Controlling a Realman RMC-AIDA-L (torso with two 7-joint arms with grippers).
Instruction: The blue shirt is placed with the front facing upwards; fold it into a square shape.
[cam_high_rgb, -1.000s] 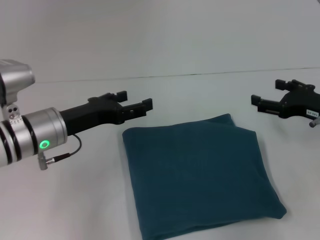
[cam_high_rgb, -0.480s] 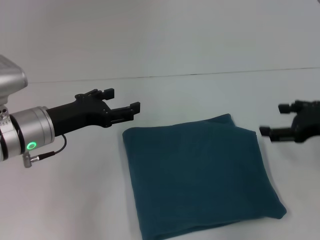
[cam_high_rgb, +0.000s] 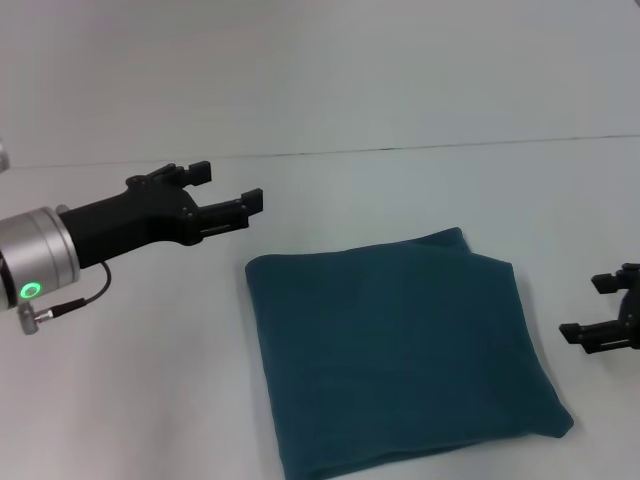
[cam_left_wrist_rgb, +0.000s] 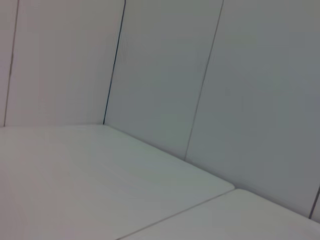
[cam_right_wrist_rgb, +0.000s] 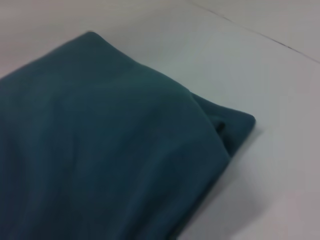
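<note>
Robot arms flank a folded garment on a white tabletop (cam_high_rgb: 150, 400): at left, the left gripper (cam_high_rgb: 228, 190) hovers above the surface, up and to the left of the cloth's far-left corner, its black jaws spread apart and grasping nothing, a green light glowing on the silver wrist behind it. At centre, the blue shirt (cam_high_rgb: 400, 350) lies flat as a roughly square, dark teal packet, no lettering showing, one layer peeking out at its far-right corner; the right wrist view shows that same layered corner (cam_right_wrist_rgb: 235, 125) up close. At right, near the frame's edge, the right gripper (cam_high_rgb: 612, 310) sits low beside the shirt's right edge, apart from it, jaws released and empty
</note>
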